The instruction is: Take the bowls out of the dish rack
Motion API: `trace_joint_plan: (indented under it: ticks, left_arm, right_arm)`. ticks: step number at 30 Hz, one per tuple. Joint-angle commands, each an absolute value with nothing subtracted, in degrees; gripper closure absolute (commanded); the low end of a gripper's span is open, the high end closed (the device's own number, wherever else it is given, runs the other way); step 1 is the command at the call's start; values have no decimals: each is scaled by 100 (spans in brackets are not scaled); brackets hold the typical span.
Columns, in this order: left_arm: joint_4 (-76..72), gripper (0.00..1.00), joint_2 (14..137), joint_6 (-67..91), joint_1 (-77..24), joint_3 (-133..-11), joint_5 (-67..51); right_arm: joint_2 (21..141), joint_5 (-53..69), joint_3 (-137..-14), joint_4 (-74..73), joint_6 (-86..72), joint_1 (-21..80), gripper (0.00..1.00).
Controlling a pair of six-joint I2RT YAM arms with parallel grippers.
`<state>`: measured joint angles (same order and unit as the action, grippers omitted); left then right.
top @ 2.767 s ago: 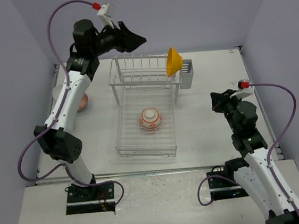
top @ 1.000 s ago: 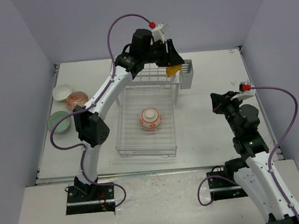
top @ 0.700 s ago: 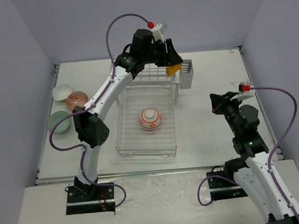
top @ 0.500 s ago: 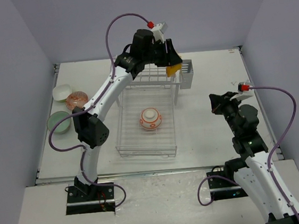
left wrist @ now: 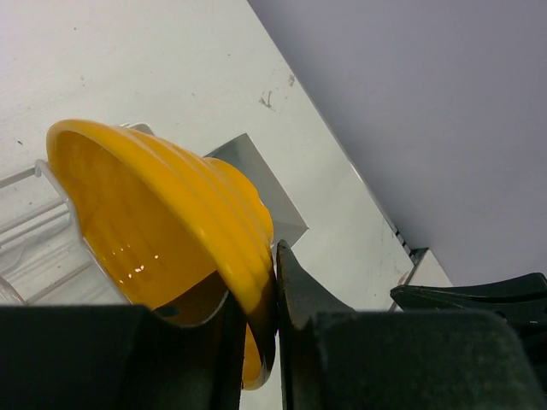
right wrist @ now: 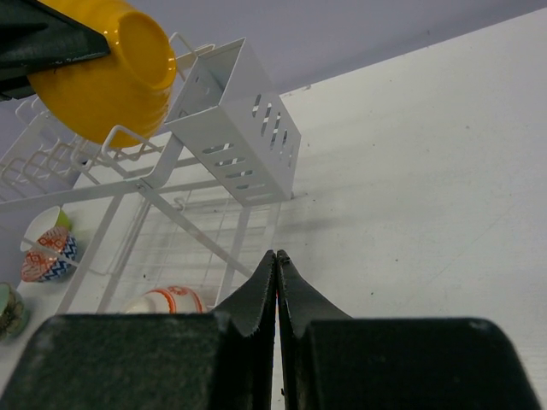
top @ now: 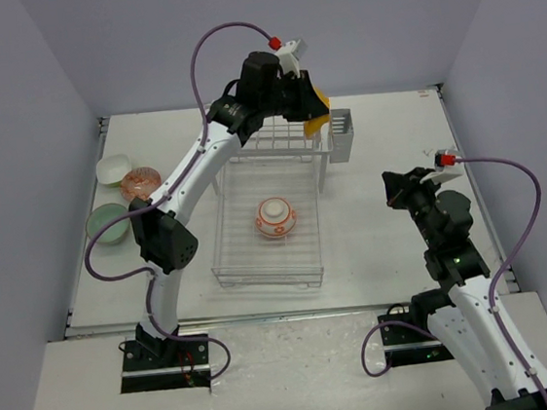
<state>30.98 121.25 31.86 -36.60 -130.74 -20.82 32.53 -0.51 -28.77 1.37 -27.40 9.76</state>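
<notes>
left gripper (left wrist: 256, 295) is pinching orange-yellow bowl (left wrist: 154, 213) by the rim, upper centre of top view, at dish rack (top: 266, 276) top tier | right gripper (right wrist: 276, 265) pressed together | next: lifting straight up, clearing rack before swinging

We see a glossy, ribbed glaze on the orange-yellow bowl (left wrist: 162, 222), with bright highlights inside. The dish rack (top: 248, 237) is smooth white coated wire; its cutlery holder (right wrist: 244, 137) looks like matt slotted sheet, perhaps metal. The table (right wrist: 444, 196) is matt white and lightly scuffed. The left end effector (left wrist: 265, 290) is matt black plastic.
</notes>
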Motion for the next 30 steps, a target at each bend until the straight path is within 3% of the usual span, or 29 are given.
trace_joint_plan:
  ticks: [1, 12, 30]
  left_arm:
    - [3015, 82, 11821, 3076, -3630, -13280, -2021]
    - [2681, 92, 11742, 3313, -3630, -13263, -2398]
    - [723, 100, 10934, 4692, -3516, -12333, -3172]
  right_arm:
    - [3287, -35, -2883, 387, -2760, 993, 100]
    - [3331, 140, -2936, 387, -2733, 993, 100]
    - [3331, 184, -2944, 378, -2733, 993, 100]
